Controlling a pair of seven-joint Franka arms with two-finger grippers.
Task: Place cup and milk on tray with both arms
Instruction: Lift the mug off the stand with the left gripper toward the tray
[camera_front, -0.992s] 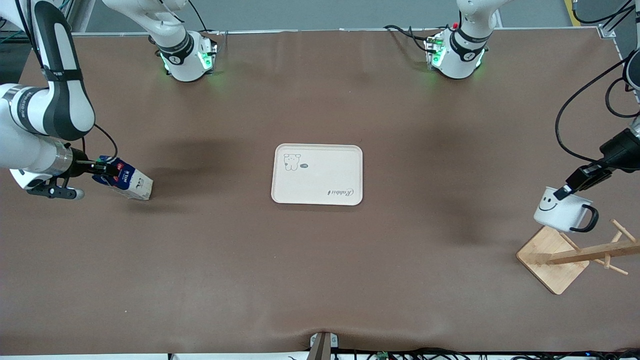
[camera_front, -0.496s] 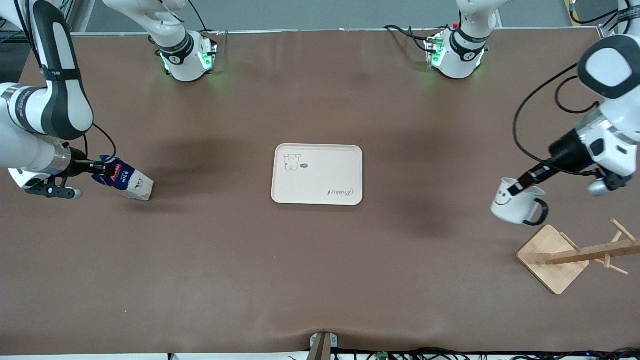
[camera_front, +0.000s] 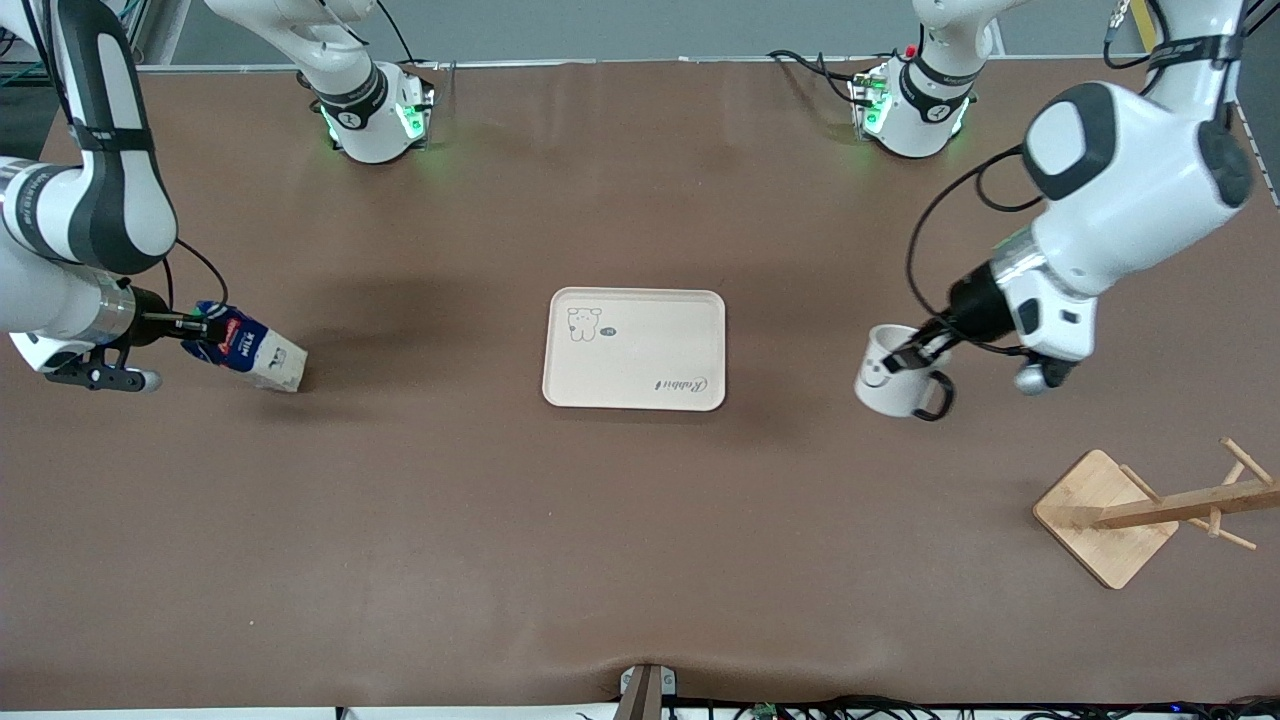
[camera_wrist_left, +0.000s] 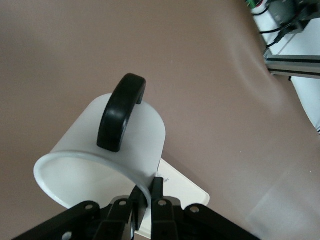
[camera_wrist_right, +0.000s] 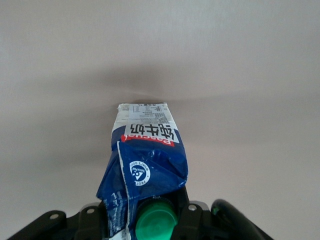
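Two claws working: left claw pinching the cup rim, aloft beside the mid-counter tray; right claw clamping the tilted milk near the right arm's edge.

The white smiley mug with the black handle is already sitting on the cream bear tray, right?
No. The front view shows the white smiley mug held up by the left gripper, between the cream bear tray and the wooden rack.
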